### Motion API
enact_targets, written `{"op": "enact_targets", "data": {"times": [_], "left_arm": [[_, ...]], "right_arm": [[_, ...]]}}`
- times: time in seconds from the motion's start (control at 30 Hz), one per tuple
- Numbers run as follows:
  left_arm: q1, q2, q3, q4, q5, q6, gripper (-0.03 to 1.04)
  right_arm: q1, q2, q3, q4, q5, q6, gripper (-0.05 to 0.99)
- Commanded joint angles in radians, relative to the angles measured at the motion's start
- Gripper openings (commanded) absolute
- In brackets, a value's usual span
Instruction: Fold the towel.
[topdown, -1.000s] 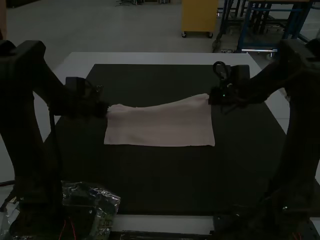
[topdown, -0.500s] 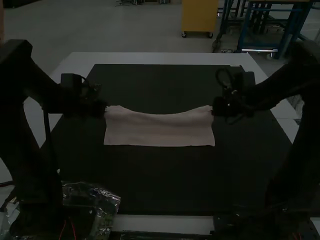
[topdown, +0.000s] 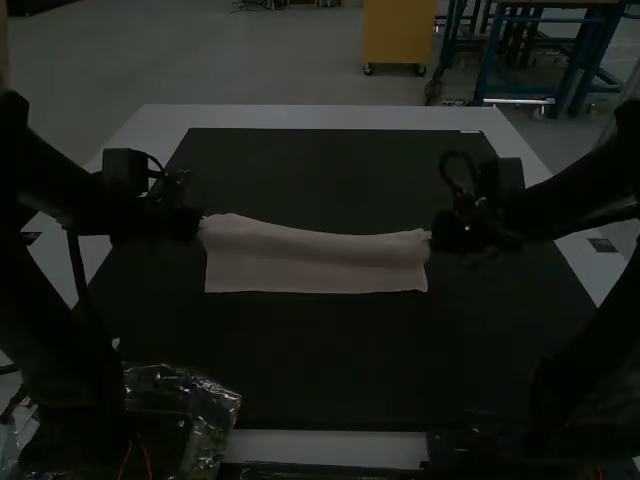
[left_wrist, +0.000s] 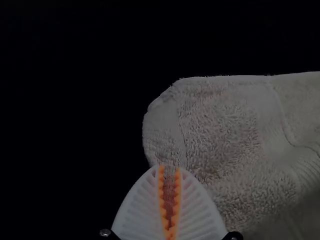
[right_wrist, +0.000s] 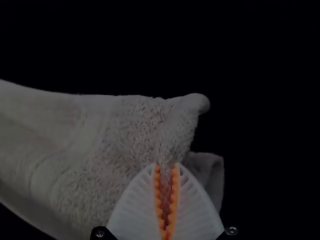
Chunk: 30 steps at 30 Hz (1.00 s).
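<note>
From where I stand, the towel (topdown: 315, 270) stretches left to right across the middle of the dark mat (topdown: 320, 360), its far corners pinched tight, the left one by the left gripper (topdown: 198, 222), the right one by the right gripper (topdown: 434, 238), while crinkled clear plastic (topdown: 205, 385) sits near left, its contents too murky to make out. Since a second ago the right gripper has come nearer with its corner, and the far edge now dips gently between the two; both grippers are dark shapes from here, and the towel's layers are hard to tell.
</note>
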Motion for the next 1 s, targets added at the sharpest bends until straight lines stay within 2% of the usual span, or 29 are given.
{"op": "enact_targets", "data": {"times": [0.0,0.1,0.23,0.5,0.57,0.6,0.63,0.73,0.77,0.87,0.97], "left_arm": [[0.016,-0.038,-0.015,-0.024,-0.008,0.022,0.03],[0.016,-0.069,-0.041,-0.059,-0.01,0.027,0.02],[0.014,-0.113,-0.096,-0.047,-0.018,0.03,0.03],[0.01,-0.146,-0.219,0.062,-0.068,0.025,0.03],[0.008,-0.146,-0.247,0.09,-0.084,0.025,0.03],[0.008,-0.146,-0.261,0.105,-0.088,0.024,0.03],[0.008,-0.146,-0.273,0.127,-0.093,0.024,0.04],[0.008,-0.146,-0.31,0.187,-0.094,0.024,0.37],[0.008,-0.146,-0.319,0.205,-0.094,0.024,0.42],[0.008,-0.147,-0.331,0.225,-0.094,0.019,0.76],[0.013,-0.146,-0.33,0.219,-0.091,0.017,0.97]], "right_arm": [[-0.02,-0.052,-0.031,-0.005,-0.009,-0.01,-0.02],[-0.02,-0.08,-0.064,-0.005,-0.009,-0.012,-0.02],[-0.02,-0.084,-0.1,0.005,-0.007,-0.012,-0.02],[-0.02,-0.008,-0.126,0.094,0.011,-0.023,-0.02],[-0.019,0.02,-0.123,0.119,0.033,-0.038,-0.02],[-0.019,0.032,-0.121,0.13,0.039,-0.038,0.03],[-0.019,0.041,-0.118,0.14,0.042,-0.038,0.12],[-0.019,0.069,-0.11,0.148,0.05,-0.035,0.34],[-0.019,0.075,-0.107,0.148,0.048,-0.032,0.42],[-0.019,0.083,-0.098,0.146,0.048,-0.03,0.78],[-0.019,0.081,-0.083,0.134,0.039,-0.033,0.9]]}}
